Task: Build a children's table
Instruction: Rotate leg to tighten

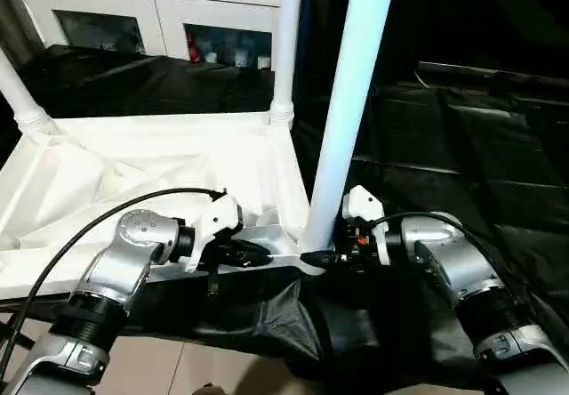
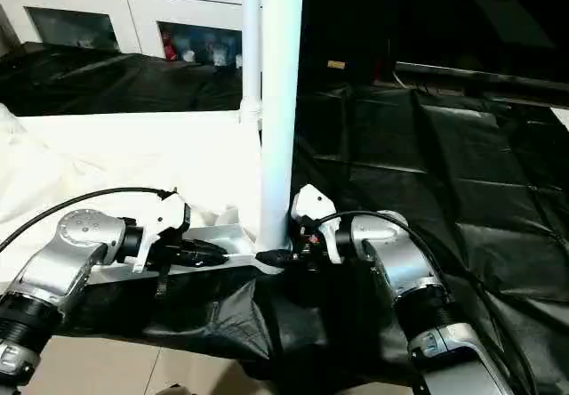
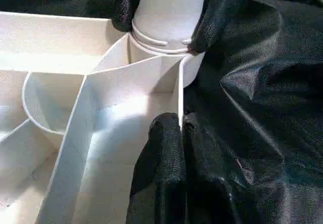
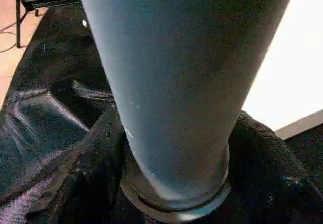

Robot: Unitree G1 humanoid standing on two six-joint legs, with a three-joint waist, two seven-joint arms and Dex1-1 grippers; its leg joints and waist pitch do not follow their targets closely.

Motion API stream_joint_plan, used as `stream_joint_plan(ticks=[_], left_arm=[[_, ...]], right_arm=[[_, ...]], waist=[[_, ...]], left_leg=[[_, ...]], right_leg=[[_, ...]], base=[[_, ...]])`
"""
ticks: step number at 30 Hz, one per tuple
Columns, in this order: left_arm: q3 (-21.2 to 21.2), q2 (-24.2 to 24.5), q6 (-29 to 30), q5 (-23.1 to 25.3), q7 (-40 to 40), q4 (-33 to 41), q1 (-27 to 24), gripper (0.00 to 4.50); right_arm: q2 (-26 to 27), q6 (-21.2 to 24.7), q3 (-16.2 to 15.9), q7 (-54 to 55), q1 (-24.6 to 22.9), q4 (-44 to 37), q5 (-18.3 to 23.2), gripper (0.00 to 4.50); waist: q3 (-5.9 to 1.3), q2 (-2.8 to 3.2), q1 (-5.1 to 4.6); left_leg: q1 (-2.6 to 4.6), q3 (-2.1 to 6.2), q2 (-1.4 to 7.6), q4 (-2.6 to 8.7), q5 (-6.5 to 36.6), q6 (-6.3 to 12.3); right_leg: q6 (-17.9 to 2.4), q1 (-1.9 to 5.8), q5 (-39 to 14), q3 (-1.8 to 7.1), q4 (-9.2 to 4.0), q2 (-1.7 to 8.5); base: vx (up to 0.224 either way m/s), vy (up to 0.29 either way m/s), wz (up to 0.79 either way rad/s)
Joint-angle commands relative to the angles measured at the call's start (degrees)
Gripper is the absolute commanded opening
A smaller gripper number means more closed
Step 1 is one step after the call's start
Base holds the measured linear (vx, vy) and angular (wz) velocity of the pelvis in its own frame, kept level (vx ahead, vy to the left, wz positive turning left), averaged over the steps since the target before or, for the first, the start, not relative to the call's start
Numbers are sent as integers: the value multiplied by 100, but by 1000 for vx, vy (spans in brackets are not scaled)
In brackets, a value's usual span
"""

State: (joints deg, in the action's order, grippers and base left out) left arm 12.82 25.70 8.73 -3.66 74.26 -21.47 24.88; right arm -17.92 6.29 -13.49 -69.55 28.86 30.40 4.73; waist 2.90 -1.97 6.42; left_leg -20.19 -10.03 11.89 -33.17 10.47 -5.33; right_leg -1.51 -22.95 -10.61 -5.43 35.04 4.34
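- Left pincer clenched, fingertips against rim of upturned white tabletop on black sheet.
- Near leg upright in corner socket.
- Right pincer spread around leg base; grip unclear.

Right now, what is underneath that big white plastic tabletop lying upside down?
A crinkled black plastic sheet spreads under the white ribbed tabletop and hangs over the near edge. Whatever the sheet rests on is covered, so I cannot tell what supports the tabletop.
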Motion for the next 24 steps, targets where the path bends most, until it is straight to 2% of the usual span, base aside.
stream_joint_plan(ticks=[1,3,4,5,7,8,9,10,11,13,16,19,23,24], left_arm=[[-97,-160,-44,-340,-71,309,46,0],[-107,-184,-57,-277,-197,278,40,0],[-121,-249,-43,-206,-378,200,72,0],[-132,-293,-33,-159,-501,146,96,0],[-135,-357,-60,-102,-638,71,133,0],[-150,-498,-18,-15,-922,-68,230,0],[-147,-667,10,99,-1252,-217,343,0],[-147,-667,10,99,-1252,-217,343,0],[-139,-1009,133,248,-1821,-468,556,0],[-138,-1142,184,307,-2052,-563,644,0],[-117,-1480,318,450,-2634,-792,867,0],[-79,-1604,364,545,-2837,-887,959,0],[-83,-1646,304,585,-2773,-920,974,0],[-86,-1642,295,583,-2747,-915,968,0]], right_arm=[[80,66,-240,-278,-109,51,30,263],[150,28,-215,-152,-86,139,7,263],[237,35,-154,42,-63,191,7,263],[296,40,-111,174,-48,224,7,263],[393,64,-37,420,-16,286,0,263],[561,49,69,899,46,441,-60,263],[751,66,168,1402,106,622,-121,263],[751,66,168,1402,106,622,-121,263],[1125,103,321,2245,195,921,-198,263],[1274,128,372,2517,223,1011,-203,263],[1788,233,571,3297,341,1228,-150,262],[2046,201,626,3782,480,1426,-212,262],[2238,74,636,3716,588,1538,-205,262],[2247,47,633,3685,595,1539,-210,297]], waist=[[-339,-29,-5],[-344,-29,-4],[-340,10,-15],[-341,-7,-20],[-330,4,-25],[-328,5,-26],[-315,18,-43],[-312,5,-57],[-315,12,-77],[-324,8,-89],[-328,4,-123],[-339,9,-120],[-350,23,-127],[-348,23,-121]], left_leg=[[13,20,191,382,999,291],[16,21,188,379,969,291],[21,19,188,381,993,264],[17,19,181,379,1006,256],[27,20,177,386,1056,218],[30,29,174,390,1134,186],[45,24,165,393,1217,129],[57,39,161,404,1305,62],[63,41,163,408,1300,-13],[67,54,161,406,1329,-48],[37,49,155,404,1278,14],[36,53,154,403,1187,11],[22,47,160,398,1151,56],[23,43,160,398,1130,75]], right_leg=[[-1013,292,-1395,340,-414,433],[-1024,291,-1327,343,-404,435],[-1039,283,-1294,345,-412,425],[-1042,291,-1291,344,-411,426],[-1020,286,-1421,345,-434,430],[-976,296,-1581,341,-448,439],[-937,265,-1761,346,-474,433],[-862,268,-1995,336,-500,437],[-833,258,-2063,342,-504,440],[-821,263,-2110,334,-506,453],[-804,266,-1954,347,-502,446],[-827,274,-1827,340,-488,445],[-902,289,-1474,345,-453,445],[-917,291,-1428,347,-452,447]], base=[[0,0,0],[0,0,0],[0,0,0],[0,0,0],[0,0,0],[0,0,0],[0,0,0],[0,0,0],[0,0,0],[0,0,0],[0,0,0],[0,0,0],[0,0,0],[0,0,0]])
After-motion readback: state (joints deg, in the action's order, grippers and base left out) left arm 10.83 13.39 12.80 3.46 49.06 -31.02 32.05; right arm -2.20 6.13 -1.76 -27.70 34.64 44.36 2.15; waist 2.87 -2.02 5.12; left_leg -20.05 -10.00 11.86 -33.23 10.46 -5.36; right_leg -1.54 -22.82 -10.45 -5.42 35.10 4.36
